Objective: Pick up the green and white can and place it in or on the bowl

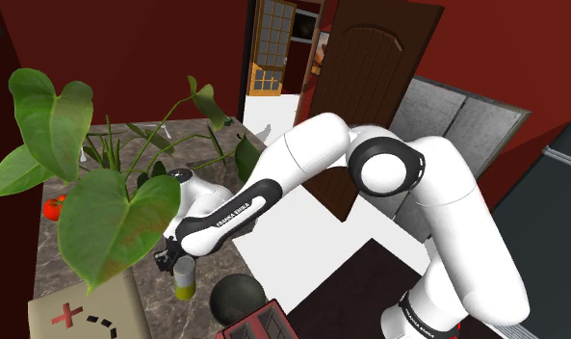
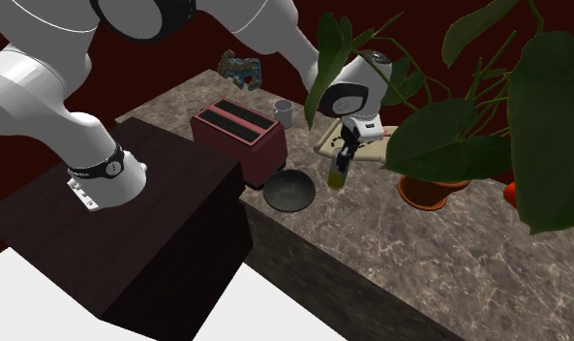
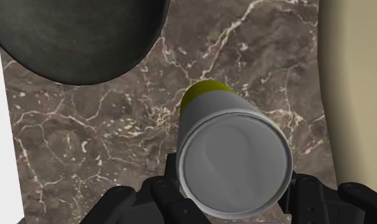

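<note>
The can (image 3: 234, 162) has a grey-white top and a yellow-green lower part. My black gripper (image 3: 234, 194) is shut on it near its top, one finger on each side. In the shoulder view the can (image 1: 184, 279) hangs under the gripper (image 1: 173, 259), just above or on the marble counter; I cannot tell which. In the second exterior view the can (image 2: 338, 174) leans slightly below the gripper (image 2: 345, 153). The dark round bowl (image 2: 289, 190) sits on the counter close beside the can, and is also seen as the bowl (image 1: 237, 297) and the bowl (image 3: 72, 38).
A dark red toaster (image 2: 238, 136) stands beyond the bowl, with a white mug (image 2: 284, 112) behind it. A beige board (image 1: 81, 313) lies on the can's other side. A big-leaved potted plant (image 2: 428, 186) and a red fruit (image 1: 54, 206) are close by. The counter edge (image 2: 304, 242) runs near the bowl.
</note>
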`<state>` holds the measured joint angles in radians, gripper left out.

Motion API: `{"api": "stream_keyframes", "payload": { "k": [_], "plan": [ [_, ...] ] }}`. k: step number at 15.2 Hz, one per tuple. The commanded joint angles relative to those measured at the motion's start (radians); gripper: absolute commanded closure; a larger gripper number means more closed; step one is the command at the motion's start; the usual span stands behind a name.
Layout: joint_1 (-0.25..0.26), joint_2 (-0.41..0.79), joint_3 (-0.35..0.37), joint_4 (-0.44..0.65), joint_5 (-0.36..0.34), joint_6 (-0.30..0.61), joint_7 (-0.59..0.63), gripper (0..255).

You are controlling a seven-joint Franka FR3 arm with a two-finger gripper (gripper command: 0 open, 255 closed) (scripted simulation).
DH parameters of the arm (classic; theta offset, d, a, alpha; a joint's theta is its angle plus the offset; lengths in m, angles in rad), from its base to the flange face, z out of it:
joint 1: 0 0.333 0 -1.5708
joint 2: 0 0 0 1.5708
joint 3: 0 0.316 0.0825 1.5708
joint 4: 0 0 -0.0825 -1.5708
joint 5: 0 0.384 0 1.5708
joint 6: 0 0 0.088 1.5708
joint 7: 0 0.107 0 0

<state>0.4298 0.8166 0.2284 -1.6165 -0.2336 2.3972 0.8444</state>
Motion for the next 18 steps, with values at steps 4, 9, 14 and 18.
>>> {"api": "stream_keyframes", "payload": {
  "k": [4,9,14,18],
  "plan": [
    [-0.009,-0.053,0.011,-0.017,0.01,-0.035,-0.005,255],
    [-0.016,-0.1,0.021,-0.025,0.021,-0.075,-0.011,255],
    [-0.023,-0.145,0.031,-0.027,0.033,-0.117,-0.017,255],
    [-0.038,-0.21,0.041,-0.088,0.044,-0.12,-0.023,255]
  ]
}}
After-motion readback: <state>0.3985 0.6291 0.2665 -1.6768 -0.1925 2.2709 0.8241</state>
